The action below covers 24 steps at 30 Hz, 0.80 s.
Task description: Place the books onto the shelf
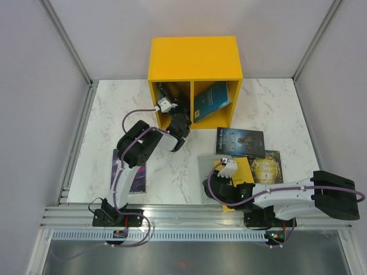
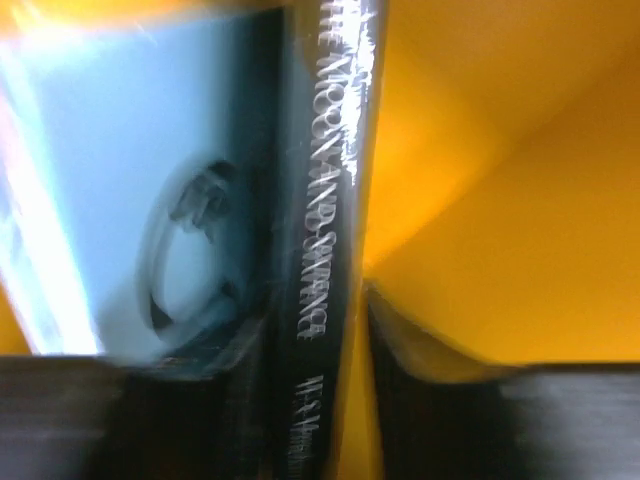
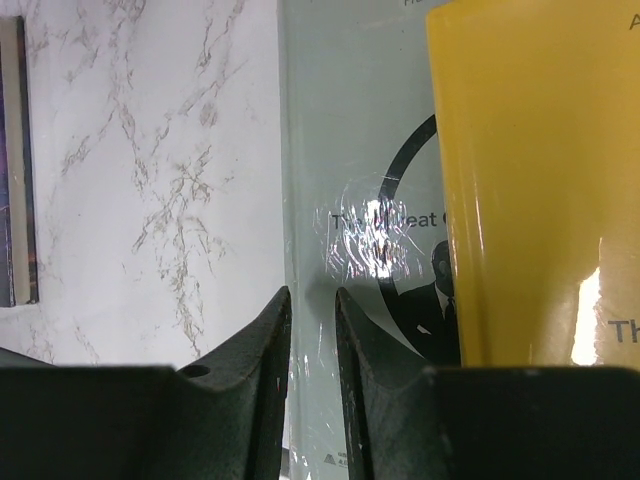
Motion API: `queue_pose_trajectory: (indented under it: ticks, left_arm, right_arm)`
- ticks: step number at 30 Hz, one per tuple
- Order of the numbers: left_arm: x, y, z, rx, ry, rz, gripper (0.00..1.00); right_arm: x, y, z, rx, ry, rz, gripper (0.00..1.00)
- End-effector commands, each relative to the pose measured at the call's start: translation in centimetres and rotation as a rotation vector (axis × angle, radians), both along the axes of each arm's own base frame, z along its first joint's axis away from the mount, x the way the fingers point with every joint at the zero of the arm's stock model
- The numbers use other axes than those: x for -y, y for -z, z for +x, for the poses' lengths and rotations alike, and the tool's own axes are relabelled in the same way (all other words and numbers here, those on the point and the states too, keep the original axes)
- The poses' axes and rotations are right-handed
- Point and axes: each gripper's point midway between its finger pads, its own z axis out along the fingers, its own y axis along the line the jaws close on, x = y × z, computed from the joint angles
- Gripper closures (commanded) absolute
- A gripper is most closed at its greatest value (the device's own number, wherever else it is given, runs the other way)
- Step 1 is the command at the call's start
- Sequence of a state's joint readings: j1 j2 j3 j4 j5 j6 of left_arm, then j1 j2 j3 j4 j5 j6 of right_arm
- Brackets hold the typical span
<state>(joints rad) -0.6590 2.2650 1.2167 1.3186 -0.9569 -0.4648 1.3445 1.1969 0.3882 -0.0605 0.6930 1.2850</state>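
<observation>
Top: shelf (image 1: 195, 57) at table (image 1: 109, 109) rear; teal book (image 1: 211, 100) leaning in R bay.
L wrist: L pincer (image 2: 320, 310) straddles black book (image 2: 330, 200) spine in shelf, grip unclear.
R wrist: R pincer (image 3: 312, 295) slightly parted, empty, at pale book (image 3: 350, 150) edge on table.

One shelf (image 1: 194, 57), two compartments (image 1: 200, 87). Books (image 1: 239, 141) on table (image 1: 114, 114): five. Right-compartment book (image 1: 212, 100): one. Left-compartment books (image 2: 320, 250): one. Arms (image 1: 137, 149): two.
</observation>
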Motion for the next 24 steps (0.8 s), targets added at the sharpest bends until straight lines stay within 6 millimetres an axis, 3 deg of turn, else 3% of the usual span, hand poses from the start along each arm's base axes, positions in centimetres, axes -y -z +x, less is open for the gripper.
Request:
queue_pose_trajectory:
  ticks: [1, 2, 4, 5, 6, 11, 16, 19, 20, 21, 22, 23, 24]
  left_arm:
    - [-1.4, -4.0, -2.2, 0.235, 0.013, -0.243, 0.5]
    - [-1.5, -3.2, -2.7, 0.214, 0.027, -0.226, 0.34]
    - [-1.7, -3.0, -3.3, 0.201, 0.03, -0.216, 0.34]
    - [-1.6, -2.4, -3.9, 0.19, 0.061, -0.223, 0.12]
    - [-1.5, -2.4, -4.2, 0.189, 0.078, -0.232, 0.09]
    - [-1.4, -2.4, -6.7, 0.153, 0.122, -0.185, 0.01]
    - [-1.6, -2.9, -8.9, 0.139, 0.183, -0.164, 0.0]
    - [-1.5, -4.8, -10.7, 0.16, 0.26, -0.127, 0.0]
    - [-1.7, -4.6, -11.4, 0.148, 0.282, -0.098, 0.0]
    - [-1.6, -6.3, -12.1, 0.179, 0.32, -0.071, 0.0]
    - [-1.5, -6.7, -12.5, 0.18, 0.337, -0.057, 0.0]
    - [-1.8, -5.4, -13.0, 0.13, 0.349, -0.023, 0.0]
    - [-1.9, -7.2, -13.8, 0.155, 0.372, -0.033, 0.0]
  right_arm:
    - [1.6, 2.4, -1.1, -0.053, -0.041, -0.111, 0.71]
    - [1.6, 2.4, -1.1, -0.057, -0.042, -0.105, 0.71]
    - [1.5, 2.3, -1.2, -0.063, -0.043, -0.096, 0.72]
    - [1.5, 2.4, -1.3, -0.068, -0.044, -0.092, 0.72]
    - [1.5, 2.4, -1.4, -0.073, -0.042, -0.084, 0.73]
    - [1.8, 2.5, -1.6, -0.086, -0.031, -0.062, 0.75]
    - [1.7, 2.3, -1.6, -0.085, -0.033, -0.055, 0.75]
    - [1.4, 1.9, -1.5, -0.075, -0.039, -0.06, 0.75]
    - [1.1, 1.4, -1.3, -0.065, -0.039, -0.059, 0.75]
    - [1.1, 1.3, -1.2, -0.061, -0.042, -0.064, 0.75]
    - [0.9, 1.0, -1.1, -0.055, -0.046, -0.063, 0.74]
    - [0.5, 0.5, -0.9, -0.044, -0.05, -0.061, 0.75]
    - [0.3, 0.2, -0.8, -0.037, -0.05, -0.059, 0.74]
